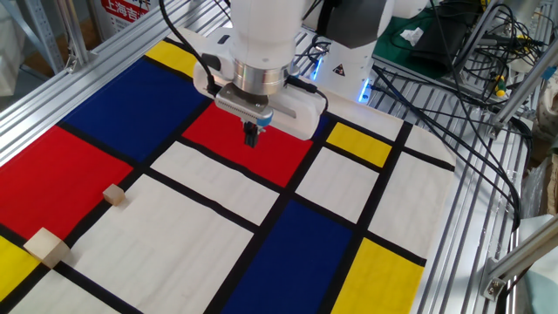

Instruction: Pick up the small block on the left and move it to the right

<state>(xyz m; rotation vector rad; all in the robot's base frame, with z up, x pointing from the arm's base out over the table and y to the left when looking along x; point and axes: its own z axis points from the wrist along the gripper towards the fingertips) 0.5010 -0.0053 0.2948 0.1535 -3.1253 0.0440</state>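
Note:
The small block is a tiny light-brown wooden cube. It lies at the left on the black line between a red field and a white field. The larger, paler wooden block lies nearer the front left corner. My gripper hangs above the red field at the back middle, far to the right of and behind the small block. Its dark fingers are pressed together and hold nothing.
The table is covered by a cloth of red, blue, yellow and white fields with black lines. Aluminium rails frame it on the left and right. The robot base and cables stand at the back right.

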